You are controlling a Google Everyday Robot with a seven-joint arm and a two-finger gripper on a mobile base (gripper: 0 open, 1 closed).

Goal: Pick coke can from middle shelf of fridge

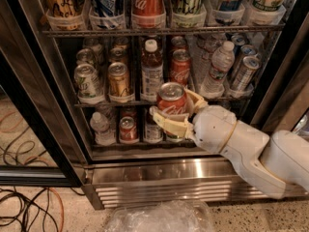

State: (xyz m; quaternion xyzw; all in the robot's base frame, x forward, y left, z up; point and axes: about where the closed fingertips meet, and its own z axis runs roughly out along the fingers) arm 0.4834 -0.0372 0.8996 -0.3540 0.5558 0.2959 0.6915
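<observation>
Fridge (159, 178) holds cans (119, 81); jaws grip coke can (171, 99) before middle shelf (116, 102).

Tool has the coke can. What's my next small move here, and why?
Probably draw the tool straight back out of the fridge, holding it level. It is shut on the coke can, which stands upright just in front of the middle shelf rail. A bottle stands close on the can's left, so moving sideways risks a bump.

end effector (175, 113): gripping coke can (171, 97) | location: just before middle shelf (131, 102)
</observation>
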